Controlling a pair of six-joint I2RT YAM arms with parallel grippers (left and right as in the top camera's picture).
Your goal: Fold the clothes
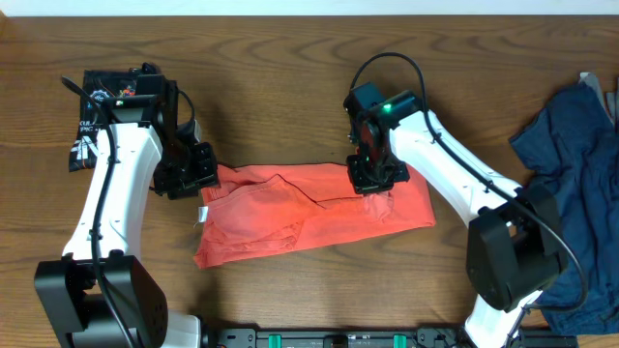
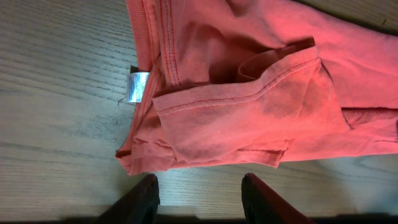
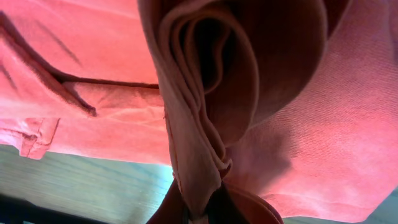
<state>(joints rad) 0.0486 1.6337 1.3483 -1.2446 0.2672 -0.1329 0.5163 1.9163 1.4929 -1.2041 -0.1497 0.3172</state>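
Looks like mid-fold: the orange-red T-shirt (image 1: 309, 213), bunched into a strip at centre frame, is pinched in layers at its upper right edge by the right gripper (image 3: 202, 208). The left gripper (image 2: 199, 193) is parked spread and empty at the left end. Next, that fold probably needs carrying across. Crumpled, tag (image 2: 138, 87) showing.

A dark brown, wood-grained bench (image 1: 290, 77) fills the view. Beyond the bench's far edge runs a pale strip (image 1: 290, 6); along its near edge sits a black rail (image 1: 319, 338) with green clips.
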